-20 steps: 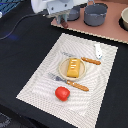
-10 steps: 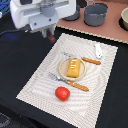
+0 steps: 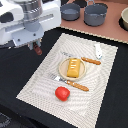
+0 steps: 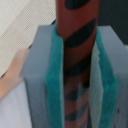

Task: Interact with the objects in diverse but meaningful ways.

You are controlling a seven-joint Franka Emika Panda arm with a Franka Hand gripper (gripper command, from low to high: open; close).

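Note:
My gripper [image 3: 36,48] hangs over the black table just off the placemat's corner on the exterior view's left. It is shut on a dark red-brown striped sausage stick [image 4: 76,45], held upright between the teal pads [image 4: 54,85]; its tip [image 3: 38,51] shows below the fingers. The orange-yellow ridged block [image 3: 73,67] lies on a small cream plate [image 3: 62,70] in the middle of the mat. The red tomato [image 3: 62,93] sits near the mat's front edge. A small white-and-blue piece [image 3: 98,49] lies at the mat's far side.
An orange-handled fork [image 3: 70,81] and knife [image 3: 86,59] flank the plate on the striped placemat [image 3: 40,82]. Two grey pots [image 3: 95,14] [image 3: 70,11] and a bowl [image 3: 123,18] stand at the back.
The arm has moved toward the exterior view's left and nearer the camera, from the back by the pots to the mat's left corner. The things on the mat have not moved.

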